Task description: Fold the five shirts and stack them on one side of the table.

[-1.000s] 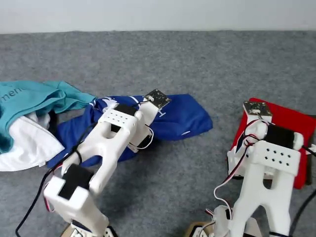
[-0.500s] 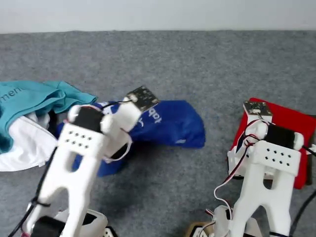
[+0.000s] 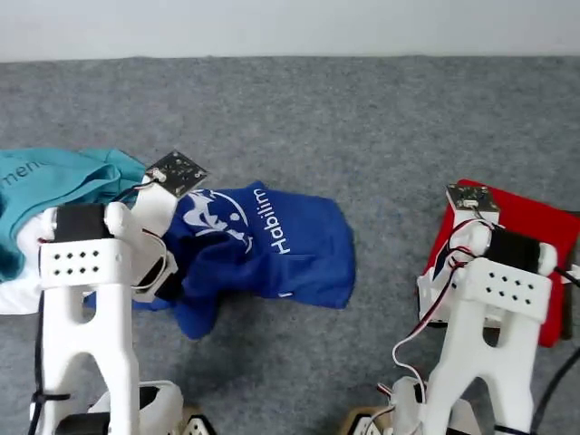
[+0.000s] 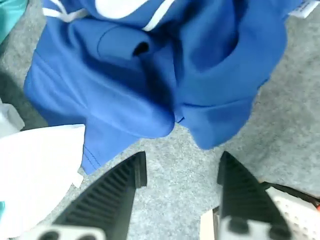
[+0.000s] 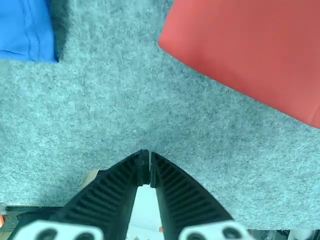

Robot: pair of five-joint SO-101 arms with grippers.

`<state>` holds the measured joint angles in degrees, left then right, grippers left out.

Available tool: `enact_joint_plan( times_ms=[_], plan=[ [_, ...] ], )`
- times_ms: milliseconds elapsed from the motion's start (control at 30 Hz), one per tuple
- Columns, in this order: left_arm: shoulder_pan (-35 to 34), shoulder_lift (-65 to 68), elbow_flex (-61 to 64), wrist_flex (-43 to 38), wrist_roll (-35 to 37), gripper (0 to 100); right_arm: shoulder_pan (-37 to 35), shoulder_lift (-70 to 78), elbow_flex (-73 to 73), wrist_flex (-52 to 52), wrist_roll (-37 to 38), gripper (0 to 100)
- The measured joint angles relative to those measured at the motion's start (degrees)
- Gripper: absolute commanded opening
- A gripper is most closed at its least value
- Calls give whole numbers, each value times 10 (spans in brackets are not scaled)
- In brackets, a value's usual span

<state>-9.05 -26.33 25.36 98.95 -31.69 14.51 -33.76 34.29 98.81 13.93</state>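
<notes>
Early days imo: only the red shirt (image 3: 535, 231), well right of the blue shirt (image 3: 272, 249), looks folded; blue's crumpled, teal (image 3: 54, 177) and white (image 4: 40, 170) heaped left of it, left gripper (image 4: 182, 162) spread empty beside it, right gripper (image 5: 149, 155) clenched on nothing.

Two white arms bowed forward, one gripper spread and one closed.
The white plastic left arm (image 3: 86, 263) stands upright and bends forward at the top, its small square camera board (image 3: 175, 172) tipped ahead of the wrist; beneath it the left gripper (image 4: 182, 162) points down with its two black ribbed fingers (image 4: 110, 195) held wide apart. The white plastic right arm (image 3: 503, 285) is folded in a like stance, and the right gripper (image 5: 149, 155) aims down with both ribbed black fingers (image 5: 115, 190) pressed together, tips touching.
</notes>
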Motion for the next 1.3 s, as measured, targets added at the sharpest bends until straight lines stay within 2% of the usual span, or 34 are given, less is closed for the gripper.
enact_joint_plan(
  times_ms=[167,467,700,867,1000,1300],
  plan=[
    [-5,0,-31,0,0,240,-47,0,0,-24,0,9],
    [-17,0,-37,0,16,95,-213,0,0,-68,0,12],
    [-91,0,-37,0,53,94,-336,10,24,-144,31,186],
    [-144,0,-37,0,74,94,-370,82,37,-188,37,201],
    [-153,0,-37,0,99,94,-397,149,37,-225,46,201],
    [-155,0,-37,0,152,94,-411,295,37,-314,146,201]
  ],
)
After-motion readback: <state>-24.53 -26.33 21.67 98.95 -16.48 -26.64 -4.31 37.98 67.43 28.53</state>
